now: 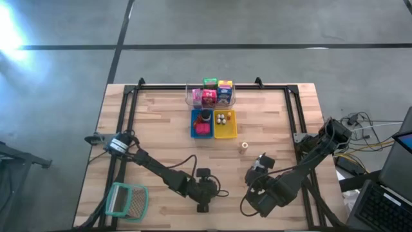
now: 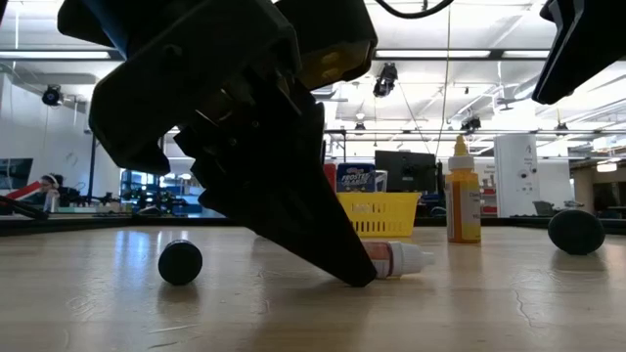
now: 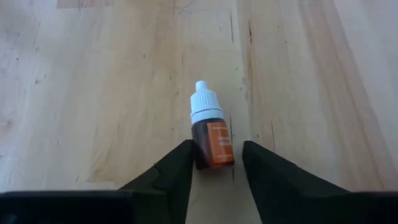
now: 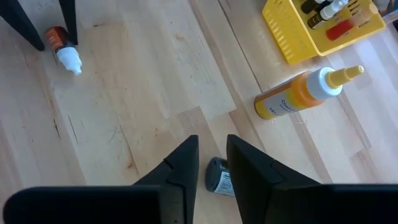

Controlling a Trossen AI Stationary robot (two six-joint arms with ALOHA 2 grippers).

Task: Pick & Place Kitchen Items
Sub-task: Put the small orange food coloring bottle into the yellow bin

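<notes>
Teal-rimmed mesh basket (image 1: pixel 127 200) sits at the table's (image 1: pixel 161 129) near-left corner, apart from the rest. Next, the left gripper (image 3: pixel 216 163) is down at the near-centre boards, its fingers (image 3: pixel 176 171) set either side of a small brown dropper bottle (image 3: pixel 209 132) w/ white cap, lying flat; fingers flank the bottle's base, slightly parted, contact not clear. In the low view the arm's dark bulk blocks most of the bottle; only the cap end shows. At centre-rear: clear tub (image 1: pixel 210 95) w/ pink, green, blue packets, then blue tray (image 1: pixel 201 123) and yellow tray (image 1: pixel 224 124) side by side just in front. An orange squeeze bottle (image 4: pixel 305 91) stands near the yellow tray. To the right, the right gripper (image 4: pixel 212 163) hovers above a small grey bottle (image 4: pixel 218 177) lying on the wood; fingers narrowly parted, holding nothing.
</notes>
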